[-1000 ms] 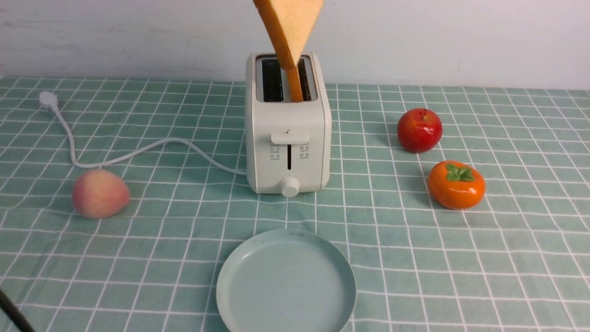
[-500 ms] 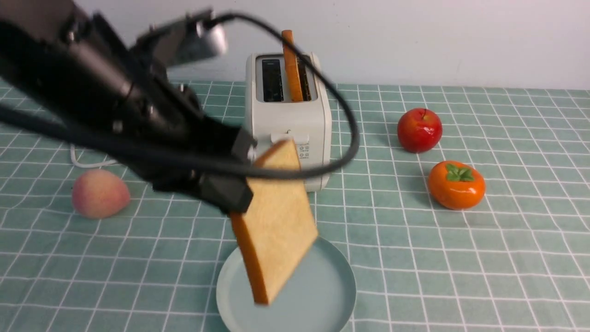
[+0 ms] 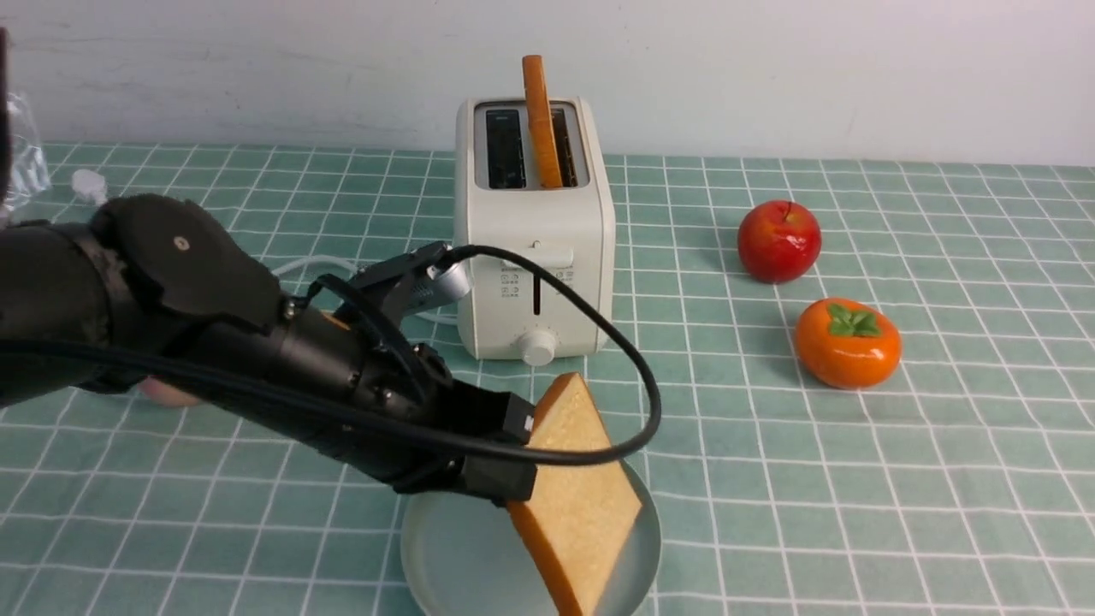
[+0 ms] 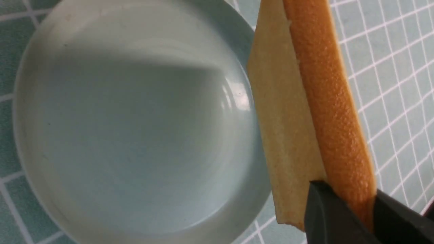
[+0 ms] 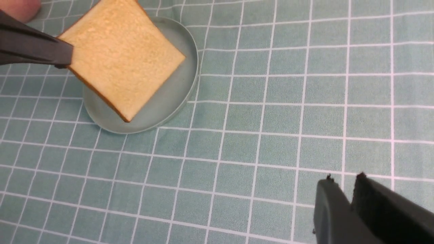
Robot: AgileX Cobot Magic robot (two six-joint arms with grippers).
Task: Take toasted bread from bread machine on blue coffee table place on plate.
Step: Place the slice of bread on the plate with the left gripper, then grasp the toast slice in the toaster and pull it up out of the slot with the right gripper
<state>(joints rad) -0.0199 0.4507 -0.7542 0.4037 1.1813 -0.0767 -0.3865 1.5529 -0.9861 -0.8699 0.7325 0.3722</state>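
Observation:
My left gripper [image 3: 520, 452] is shut on one corner of a slice of toasted bread [image 3: 583, 489]. It holds the slice tilted on edge over the pale blue-green plate [image 3: 445, 547], with the lowest corner down by the plate's front. The left wrist view shows the jaws [image 4: 346, 200] clamped on the orange crust [image 4: 322, 101] beside the plate [image 4: 135, 135]. A second slice [image 3: 539, 120] stands in the right slot of the cream bread machine [image 3: 535, 231]. My right gripper [image 5: 344, 178] is slightly open and empty above the blue table cloth [image 5: 271, 118], away from the plate [image 5: 169, 101] and held slice [image 5: 122, 61].
A red apple [image 3: 778, 241] and an orange persimmon [image 3: 847, 342] sit right of the toaster. A peach [image 3: 162, 395] is mostly hidden behind my left arm. The white cord [image 3: 295, 265] and plug [image 3: 88, 184] lie at the left. A white wall stands behind.
My left arm has brought the slice down from above the toaster to low over the plate. The other slice in the toaster has not moved.

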